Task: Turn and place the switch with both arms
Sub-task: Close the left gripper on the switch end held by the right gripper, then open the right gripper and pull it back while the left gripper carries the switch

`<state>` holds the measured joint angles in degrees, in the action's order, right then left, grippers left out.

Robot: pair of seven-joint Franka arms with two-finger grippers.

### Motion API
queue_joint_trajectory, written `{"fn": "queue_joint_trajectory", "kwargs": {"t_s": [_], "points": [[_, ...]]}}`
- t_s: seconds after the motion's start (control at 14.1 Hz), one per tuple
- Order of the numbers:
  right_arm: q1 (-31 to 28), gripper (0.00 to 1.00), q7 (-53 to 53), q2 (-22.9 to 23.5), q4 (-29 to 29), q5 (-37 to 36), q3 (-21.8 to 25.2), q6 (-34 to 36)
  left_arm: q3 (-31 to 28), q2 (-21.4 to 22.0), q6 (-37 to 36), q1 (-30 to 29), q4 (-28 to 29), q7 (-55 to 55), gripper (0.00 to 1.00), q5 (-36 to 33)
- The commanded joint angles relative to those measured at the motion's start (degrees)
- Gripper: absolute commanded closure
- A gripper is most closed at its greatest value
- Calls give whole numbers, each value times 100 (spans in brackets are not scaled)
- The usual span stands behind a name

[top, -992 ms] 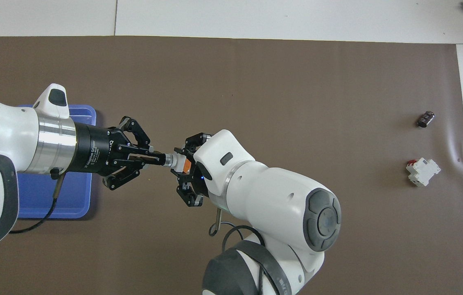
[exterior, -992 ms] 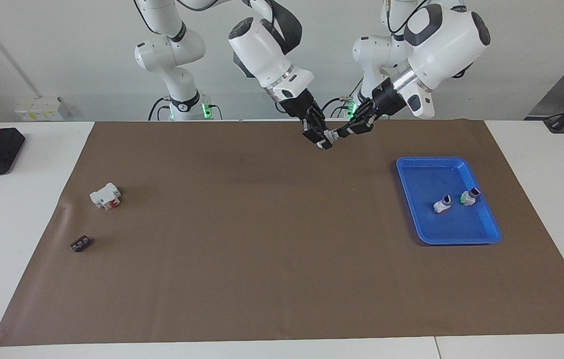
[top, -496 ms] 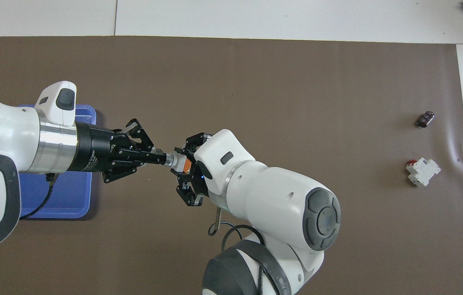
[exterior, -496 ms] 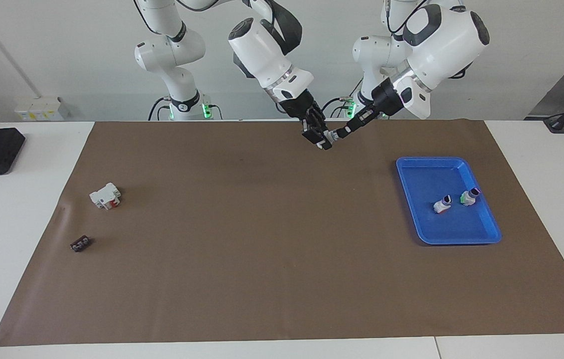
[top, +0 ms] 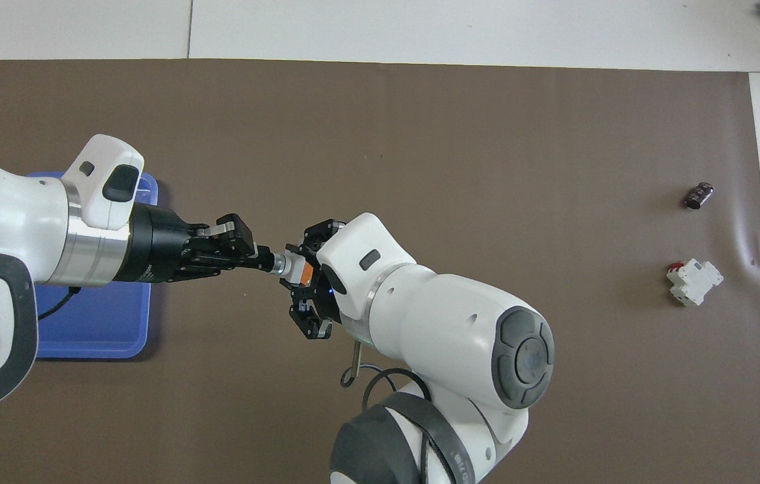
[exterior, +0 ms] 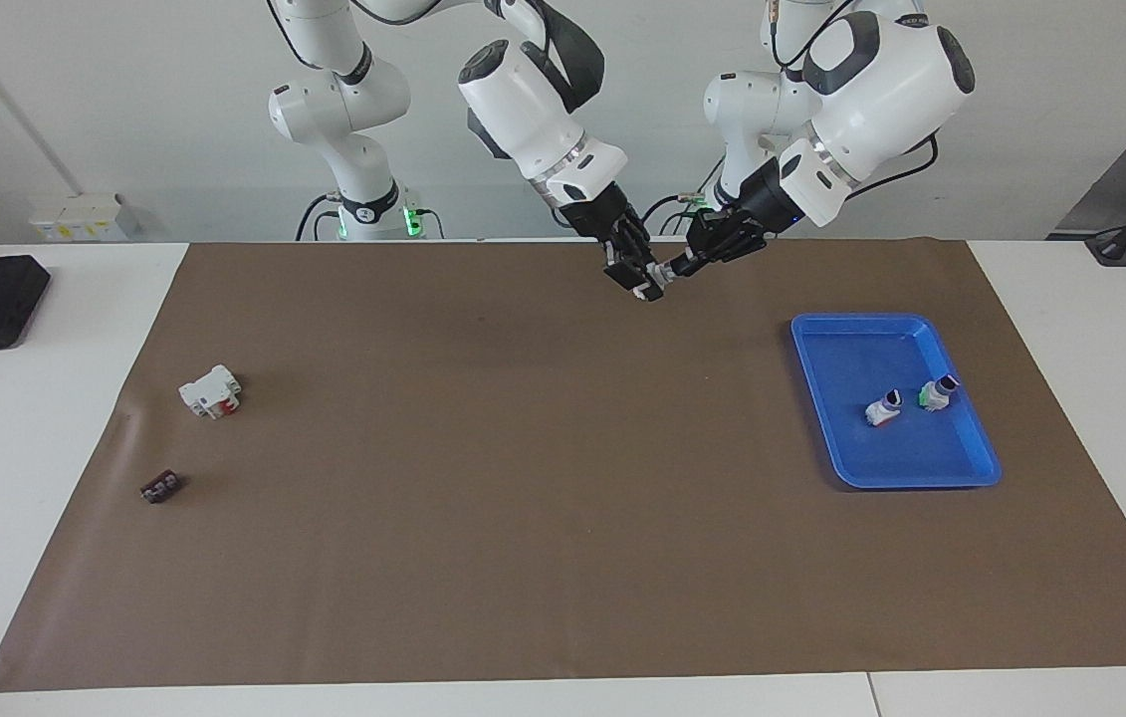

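Orange-and-white, the switch (top: 298, 266) is held in mid-air over the brown mat (exterior: 523, 518), between the two grippers. The right gripper (top: 304, 282) clamps its fingers on the body, while the left gripper (top: 260, 258) pinches the round knob end. The blue tray (exterior: 961, 468) lies toward the left arm's end, holding two other small switches.

White table (exterior: 25, 418), brown mat (exterior: 523, 498), pale wall (exterior: 124, 100)

— What's on the table (exterior: 45, 418)?
— A brown mat (exterior: 523, 478). On it, a blue tray (exterior: 961, 468) at the left arm's end; a white-and-red block (exterior: 211, 391) and a small dark part (exterior: 159, 487) at the right arm's.
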<state>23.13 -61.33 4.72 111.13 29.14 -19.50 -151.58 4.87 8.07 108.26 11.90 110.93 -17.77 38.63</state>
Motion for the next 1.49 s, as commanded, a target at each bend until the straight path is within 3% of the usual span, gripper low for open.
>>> {"fn": "queue_joint_trajectory", "kwargs": {"t_s": [0.0, 0.78, 1.42], "points": [[-28, 100, 59, -77, 41, -93, -1, -82, -56, 186, 29, -30, 385, 755, 100, -119], [-28, 100, 59, -77, 41, -93, -1, -82, -56, 282, -314, -30, 473, 2189, 100, -550], [-28, 100, 68, -77, 41, -84, -1, -82, -65, 265, -279, -275, 447, 2225, 100, -777]]}}
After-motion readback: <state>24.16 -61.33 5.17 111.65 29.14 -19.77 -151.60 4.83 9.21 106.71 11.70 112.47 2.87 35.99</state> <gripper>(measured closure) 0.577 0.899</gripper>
